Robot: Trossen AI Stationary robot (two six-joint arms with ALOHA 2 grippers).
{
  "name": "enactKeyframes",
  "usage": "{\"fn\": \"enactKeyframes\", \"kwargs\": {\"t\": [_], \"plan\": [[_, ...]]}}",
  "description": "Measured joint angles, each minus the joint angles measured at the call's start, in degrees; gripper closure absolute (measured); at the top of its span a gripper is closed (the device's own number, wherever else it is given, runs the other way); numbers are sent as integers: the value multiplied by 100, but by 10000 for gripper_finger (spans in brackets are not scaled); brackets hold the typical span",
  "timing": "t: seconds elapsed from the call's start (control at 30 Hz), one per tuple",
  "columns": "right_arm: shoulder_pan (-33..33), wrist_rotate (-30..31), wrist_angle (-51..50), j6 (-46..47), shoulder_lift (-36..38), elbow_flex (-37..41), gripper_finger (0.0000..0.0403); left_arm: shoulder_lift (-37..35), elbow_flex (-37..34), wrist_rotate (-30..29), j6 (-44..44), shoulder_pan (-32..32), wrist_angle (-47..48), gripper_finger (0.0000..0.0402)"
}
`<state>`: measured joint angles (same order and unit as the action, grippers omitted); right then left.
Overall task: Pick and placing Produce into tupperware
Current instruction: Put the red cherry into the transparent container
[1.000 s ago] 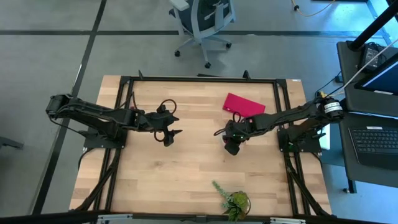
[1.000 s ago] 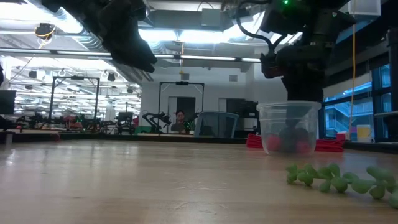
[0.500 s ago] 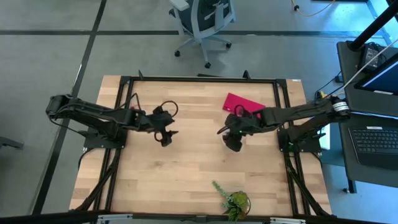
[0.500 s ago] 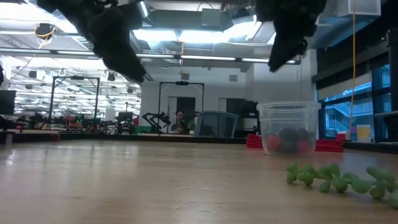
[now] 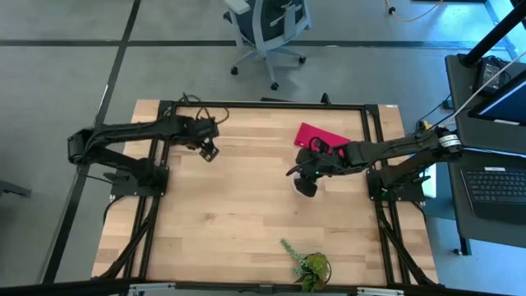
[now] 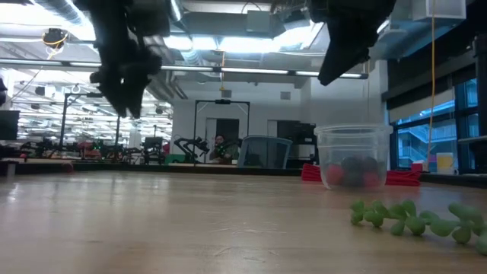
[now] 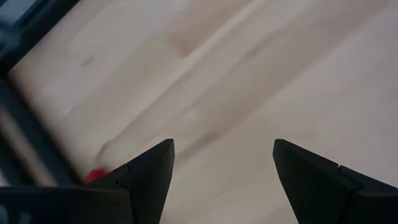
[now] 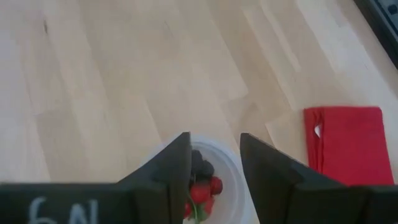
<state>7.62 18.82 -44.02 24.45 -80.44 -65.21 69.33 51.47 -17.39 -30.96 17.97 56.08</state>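
The tupperware point(image 6: 351, 156), a small clear cup, stands on its base on the table's right half. Red and dark produce point(image 8: 202, 180) lies in its bottom and also shows through its wall point(image 6: 350, 173). My right gripper point(image 8: 214, 165) hangs open above the cup point(image 6: 335, 72), touching nothing; in the high view it point(image 5: 302, 184) covers the cup. My left gripper point(image 5: 209, 153) is open over bare wood near the table's far left point(image 7: 224, 168). A small red bit point(image 7: 94, 176) shows beside one of its fingers, close to the dark table frame.
A flat red piece point(image 5: 322, 138) lies just beyond the cup toward the far edge. A green leafy plant point(image 5: 308, 265) sits at the near edge, with a trailing stem point(image 6: 415, 217) on the wood. Bare wood lies between the two arms.
My right gripper has risen from the cup's rim to well above it; the cup has stayed in place. My left gripper has swung from the table's middle toward the far left corner and tipped to point more steeply down, staying open.
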Motion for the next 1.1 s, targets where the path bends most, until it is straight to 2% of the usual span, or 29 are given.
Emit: {"fn": "enactKeyframes", "kwargs": {"t": [0.17,0.33,0.47,0.57,0.83,1.1], "plan": [[0,6,249,-257,-2,0,262,399,21,9,151,874,454,135],[0,6,421,-405,-4,0,262,914,21,7,654,1407,544,135],[2,6,421,-401,-13,0,262,1365,21,8,1329,1570,569,135],[2,8,447,-405,-48,0,262,1710,19,8,1463,1686,649,135],[2,6,482,-435,-318,2,262,2553,19,-7,1137,1926,958,135],[0,6,489,-578,-634,2,262,2716,15,-65,1010,2262,1142,135]]}}
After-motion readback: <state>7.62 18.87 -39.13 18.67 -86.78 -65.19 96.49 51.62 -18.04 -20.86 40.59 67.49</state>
